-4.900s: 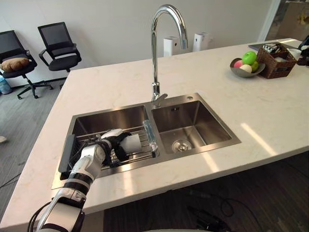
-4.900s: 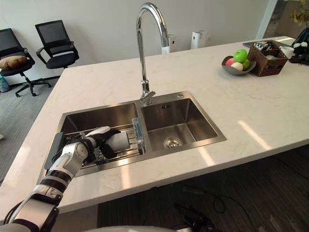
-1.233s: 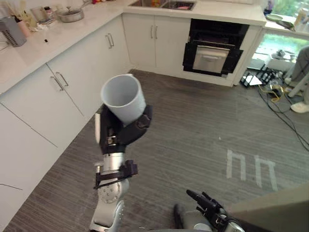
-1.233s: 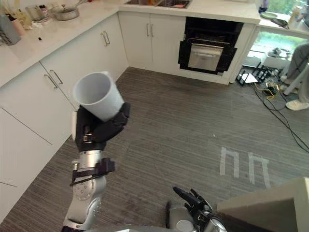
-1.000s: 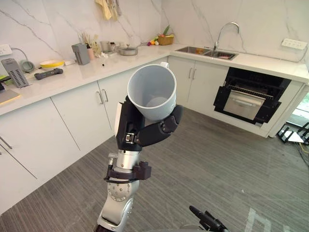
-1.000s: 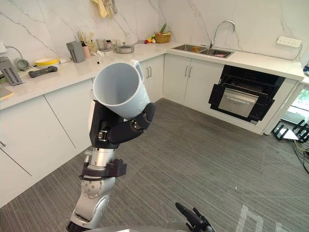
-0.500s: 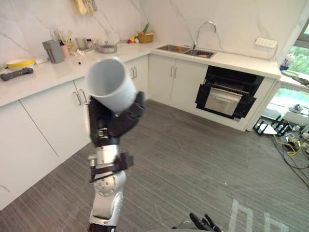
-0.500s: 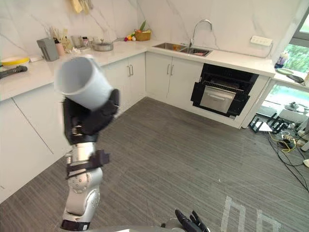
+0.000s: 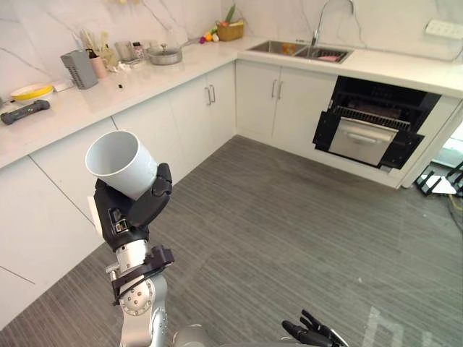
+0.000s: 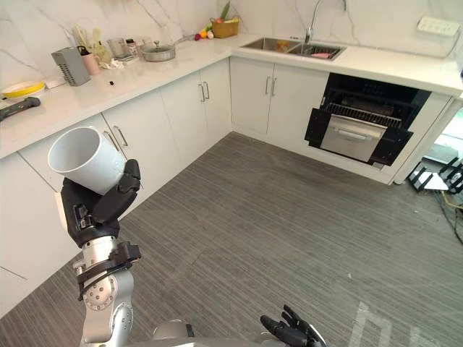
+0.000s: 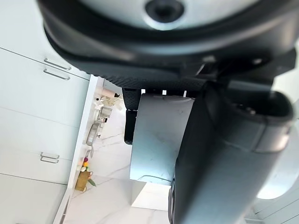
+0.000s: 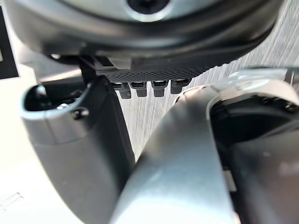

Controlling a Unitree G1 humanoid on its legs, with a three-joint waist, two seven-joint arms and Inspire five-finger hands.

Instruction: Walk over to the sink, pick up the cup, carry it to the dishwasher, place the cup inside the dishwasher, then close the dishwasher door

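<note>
Left of frame, the left robot hand (image 9: 134, 210) wraps the base of a tilted smooth white cup (image 9: 121, 163): probably light, rigid, slippery; grip its wall. Right robot hand (image 9: 312, 336), bottom edge, spread.

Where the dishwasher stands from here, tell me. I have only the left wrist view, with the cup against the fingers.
Observer: From the cup in the left hand, the dishwasher is far across the floor, ahead and to the right, under the counter beside the sink.
Operator: Report its door.
Observer: The door is open, tilted outward, with a rack showing in the dark opening above it.
</note>
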